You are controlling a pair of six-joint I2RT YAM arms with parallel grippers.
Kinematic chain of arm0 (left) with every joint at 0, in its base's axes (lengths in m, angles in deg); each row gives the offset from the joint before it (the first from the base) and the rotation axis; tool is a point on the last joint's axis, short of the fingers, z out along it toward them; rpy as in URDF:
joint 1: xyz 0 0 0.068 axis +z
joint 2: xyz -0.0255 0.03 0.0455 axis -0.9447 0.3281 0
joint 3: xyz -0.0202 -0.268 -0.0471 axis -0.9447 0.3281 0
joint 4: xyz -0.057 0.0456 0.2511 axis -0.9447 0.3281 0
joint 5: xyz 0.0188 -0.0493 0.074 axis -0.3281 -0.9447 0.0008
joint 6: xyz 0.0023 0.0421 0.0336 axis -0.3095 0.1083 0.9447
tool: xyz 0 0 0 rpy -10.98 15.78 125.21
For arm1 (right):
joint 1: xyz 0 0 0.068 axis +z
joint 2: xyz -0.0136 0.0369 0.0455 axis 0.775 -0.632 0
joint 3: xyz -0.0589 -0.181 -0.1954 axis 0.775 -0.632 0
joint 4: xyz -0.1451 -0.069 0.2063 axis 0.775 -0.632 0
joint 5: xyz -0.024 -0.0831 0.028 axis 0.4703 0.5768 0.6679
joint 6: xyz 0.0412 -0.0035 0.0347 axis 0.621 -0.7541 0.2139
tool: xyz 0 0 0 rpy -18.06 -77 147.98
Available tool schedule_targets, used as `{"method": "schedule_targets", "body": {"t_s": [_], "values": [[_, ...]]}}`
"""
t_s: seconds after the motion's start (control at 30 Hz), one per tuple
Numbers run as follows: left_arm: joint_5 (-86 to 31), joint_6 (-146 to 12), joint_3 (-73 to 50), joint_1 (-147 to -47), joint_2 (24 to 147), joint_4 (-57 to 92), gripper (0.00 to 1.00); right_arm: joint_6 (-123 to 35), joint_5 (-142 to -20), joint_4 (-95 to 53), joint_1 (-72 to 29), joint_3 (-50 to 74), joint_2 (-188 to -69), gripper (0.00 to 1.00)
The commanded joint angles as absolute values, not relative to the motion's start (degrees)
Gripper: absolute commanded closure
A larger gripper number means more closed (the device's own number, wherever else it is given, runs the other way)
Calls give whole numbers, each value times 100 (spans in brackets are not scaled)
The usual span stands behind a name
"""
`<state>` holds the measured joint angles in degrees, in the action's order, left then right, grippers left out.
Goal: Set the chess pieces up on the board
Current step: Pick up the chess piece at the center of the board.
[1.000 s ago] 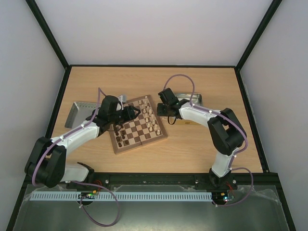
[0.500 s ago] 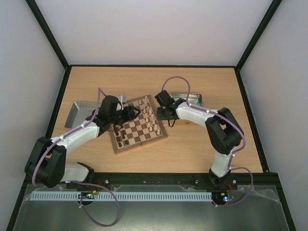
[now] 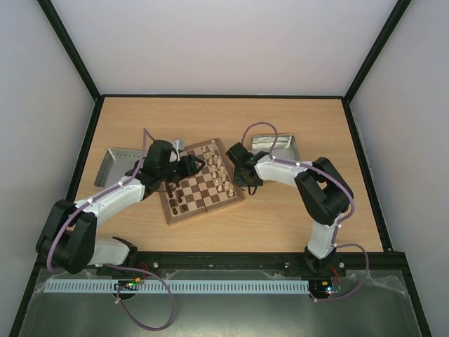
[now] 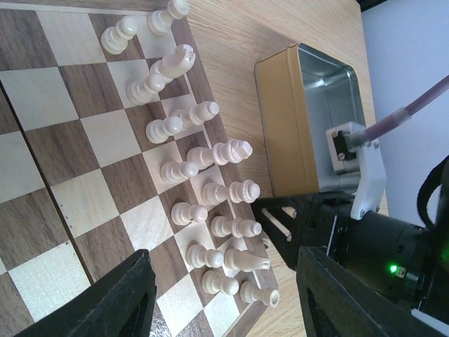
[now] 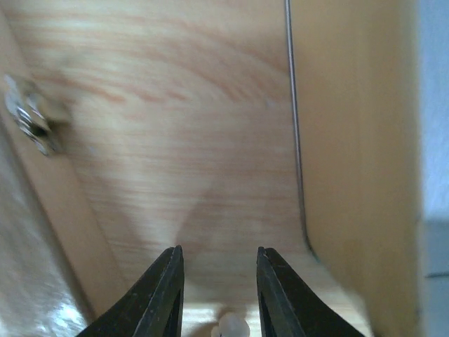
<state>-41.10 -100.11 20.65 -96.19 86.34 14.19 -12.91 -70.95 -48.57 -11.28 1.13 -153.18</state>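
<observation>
Two rows cream pcs (image 4: 228, 152) upright, along board (image 3: 198, 189) rt edge, board skewed

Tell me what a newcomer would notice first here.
The square wooden checkered chessboard lies mid-table, with pale cream turned chessmen ranked in two rows along its right edge. The left end effector hangs over the board, and the right end effector hovers at that right edge.

Matt wooden board (image 4: 63, 91), shiny metal tin (image 4: 287, 126)
</observation>
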Motion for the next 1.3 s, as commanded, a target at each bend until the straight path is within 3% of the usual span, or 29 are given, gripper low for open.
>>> {"method": "schedule_targets", "body": {"t_s": [0.0,0.9,1.07,1.27], "values": [[-4168,-9907,2159,-9634,8561,1348,43,-764,-6823,-5058,-1009,-245,-15074,70],[-4208,-9807,2285,-9628,8507,1314,43,-429,-7114,-5239,-844,-922,-14577,68],[-4217,-9823,2319,-9629,8499,1294,43,-395,-7185,-5304,-835,-1089,-14430,76],[-4225,-9843,2352,-9624,8491,1253,43,-450,-7213,-5279,-829,-1185,-14341,73]]}}
